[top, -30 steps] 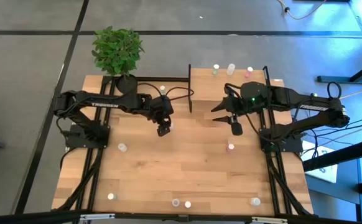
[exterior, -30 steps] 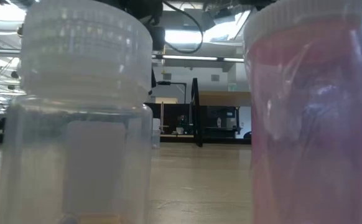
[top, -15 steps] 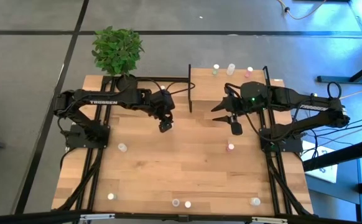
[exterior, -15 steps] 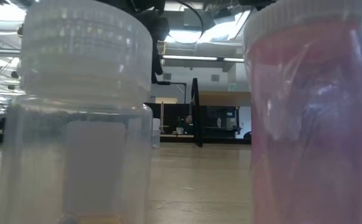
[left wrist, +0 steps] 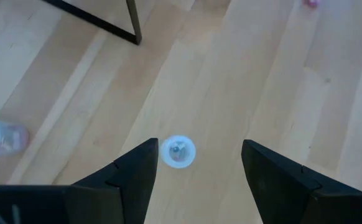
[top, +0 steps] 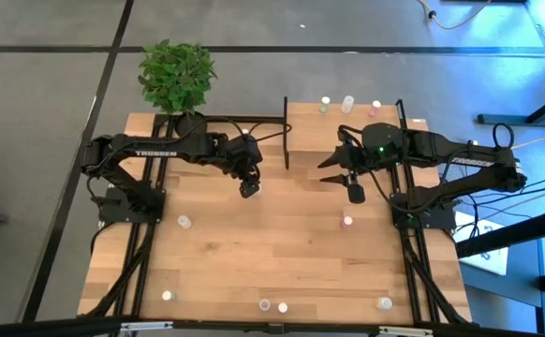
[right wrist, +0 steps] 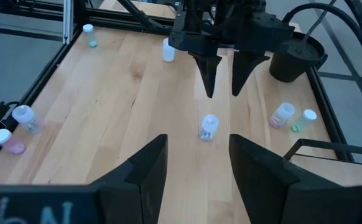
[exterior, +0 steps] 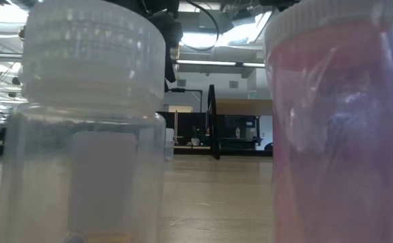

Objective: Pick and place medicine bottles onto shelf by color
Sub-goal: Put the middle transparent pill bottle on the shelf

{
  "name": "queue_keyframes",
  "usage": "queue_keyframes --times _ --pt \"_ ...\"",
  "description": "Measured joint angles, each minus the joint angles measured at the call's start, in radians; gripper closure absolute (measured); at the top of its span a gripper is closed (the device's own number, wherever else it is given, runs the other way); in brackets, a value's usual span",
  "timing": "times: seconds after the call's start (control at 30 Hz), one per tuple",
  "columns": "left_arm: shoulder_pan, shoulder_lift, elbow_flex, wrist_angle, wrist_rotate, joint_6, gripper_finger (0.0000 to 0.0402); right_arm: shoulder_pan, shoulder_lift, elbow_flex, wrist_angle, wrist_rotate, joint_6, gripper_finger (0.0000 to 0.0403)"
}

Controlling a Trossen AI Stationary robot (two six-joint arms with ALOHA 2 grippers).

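Three tiny translucent cylindrical bottles point(top: 347, 104) are counted on the light-wood shelf point(top: 310, 131). Beside it, the left hand point(left wrist: 196, 163) and the right hand point(right wrist: 193, 155) are held open, empty.

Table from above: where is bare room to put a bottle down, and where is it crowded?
Widest bare patch: the table's middle, between the pale-capped bottle at left and the pink bottle at right. Crowded: the front edge with its four bottles, the back edge of the shelf, and under the left gripper, where a bottle stands.
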Motion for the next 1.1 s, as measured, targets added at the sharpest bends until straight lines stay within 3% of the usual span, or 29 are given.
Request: queue_keyframes --times 0.47,0.87,1.1 --pt "0.000 0.139 0.030 0.018 0.030 -0.048 0.0176 0.000 0.001 0.000 0.000 0.000 0.000 0.0228" --pt "-0.008 0.147 0.040 -0.043 -0.007 -0.130 0.0176 0.000 0.001 0.000 0.000 0.000 0.000 0.0228" --pt "-0.023 0.147 0.040 -0.074 -0.016 -0.063 0.0176 0.000 0.001 0.000 0.000 0.000 0.000 0.0228"
